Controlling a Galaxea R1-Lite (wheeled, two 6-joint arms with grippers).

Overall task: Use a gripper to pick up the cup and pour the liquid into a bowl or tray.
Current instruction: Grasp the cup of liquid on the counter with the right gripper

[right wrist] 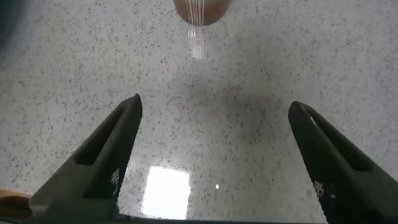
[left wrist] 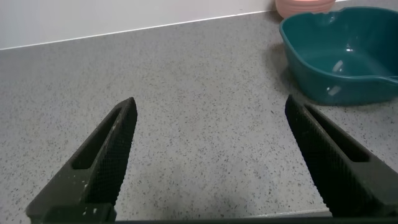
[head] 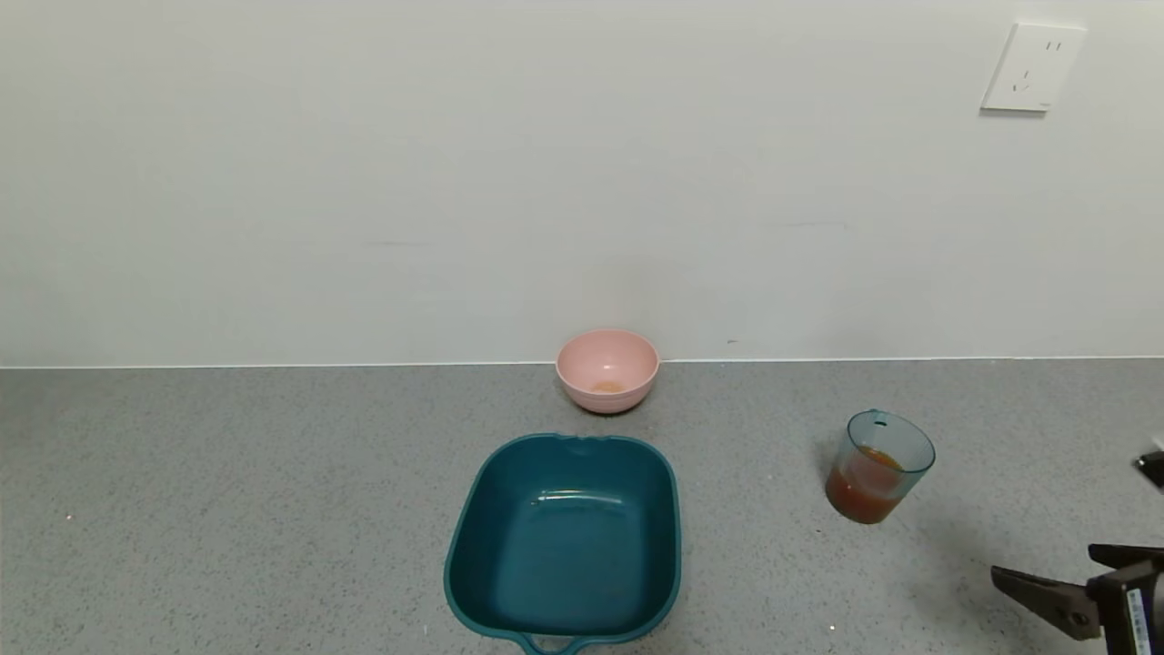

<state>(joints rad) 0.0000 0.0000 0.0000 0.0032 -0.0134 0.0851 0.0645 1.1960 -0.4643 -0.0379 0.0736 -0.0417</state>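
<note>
**Open right gripper near a cup of brown liquid on a grey counter**

The left gripper (left wrist: 208, 155), seen only in its wrist view, hovers over bare counter (head: 227, 509) with fingers spread wide. At centre sits the teal tray (head: 473, 537), holding no liquid, loop handle at 6 o'clock. A pink bowl (head: 607, 370) stands at the tray's 12 o'clock, by the wall, with a faint orange trace inside. At the tray's 3 o'clock, well apart, the cup (head: 878, 466) stands upright, the liquid (head: 859, 491) filling its lower part. The right gripper (right wrist: 214, 155), jaws wide and holding nothing, hangs at the cup's 4 o'clock, near the counter's right edge
</note>
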